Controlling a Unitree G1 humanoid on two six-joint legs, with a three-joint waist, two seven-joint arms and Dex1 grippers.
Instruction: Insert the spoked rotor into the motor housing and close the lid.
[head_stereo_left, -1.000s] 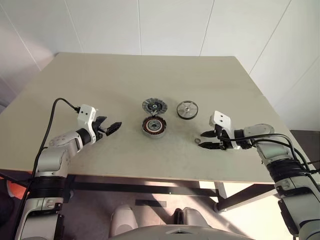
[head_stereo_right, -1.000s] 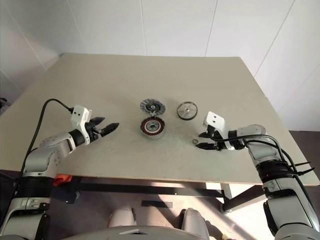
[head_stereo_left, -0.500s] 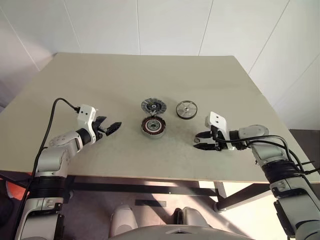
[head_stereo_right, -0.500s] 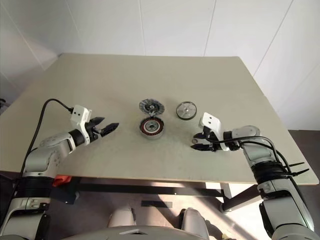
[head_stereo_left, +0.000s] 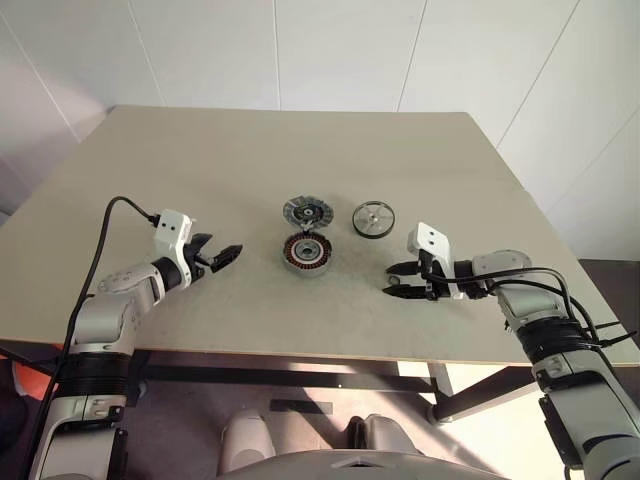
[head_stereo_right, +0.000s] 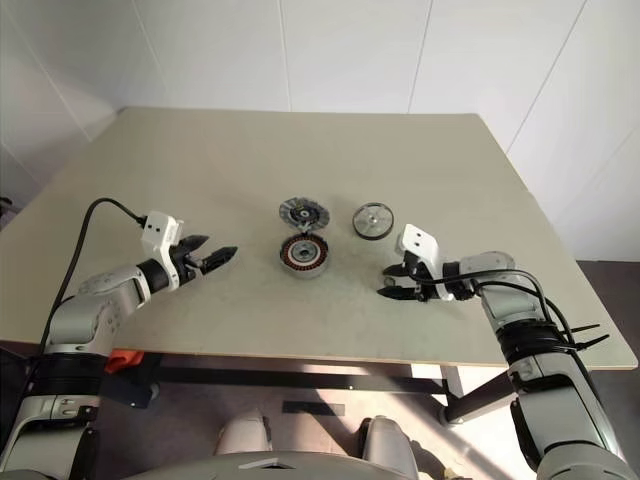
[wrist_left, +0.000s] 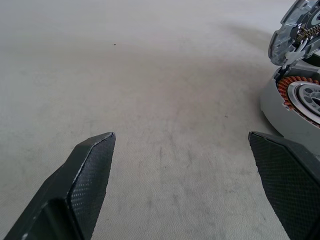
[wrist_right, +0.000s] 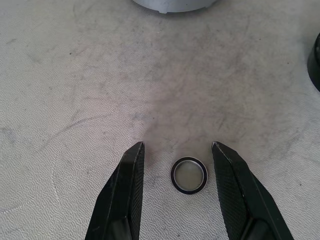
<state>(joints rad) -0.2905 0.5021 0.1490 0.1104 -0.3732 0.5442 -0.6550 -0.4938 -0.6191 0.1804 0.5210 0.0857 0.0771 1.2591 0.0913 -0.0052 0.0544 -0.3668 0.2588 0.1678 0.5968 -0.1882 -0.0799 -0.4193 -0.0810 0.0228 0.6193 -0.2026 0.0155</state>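
Since a second ago the right gripper (head_stereo_left: 392, 281) had slid left along the desk (head_stereo_left: 200, 170), toward the middle, and now straddled the small metal ring (wrist_right: 189, 175); left arm hadn't moved.

Right arm: forearm came in from the desk's right edge, gripper pointed left and angled down, tips low over the surface near the front edge. Its fingers (wrist_right: 122, 200) stood part-way apart with the ring lying flat on the desk between them, touching neither.

Left arm: reached in from the front-left corner, gripper (head_stereo_left: 228, 252) pointed right toward the parts, slightly nose-down. Fingers (wrist_left: 80, 190) were spread wide, holding nothing.

Count: one motor housing (head_stereo_left: 306, 253), one lid (head_stereo_left: 307, 211), one spoked rotor (head_stereo_left: 372, 218), one ring.

Positions: housing sat near the desk's centre, copper windings up, open. Lid was just behind it, toward the far edge; in the left wrist view the lid (wrist_left: 300, 30) looked tilted and right up against the housing (wrist_left: 290, 107), contact unclear. Rotor lay flat to the right of the lid, apart from both, between the desk's centre and its right edge.
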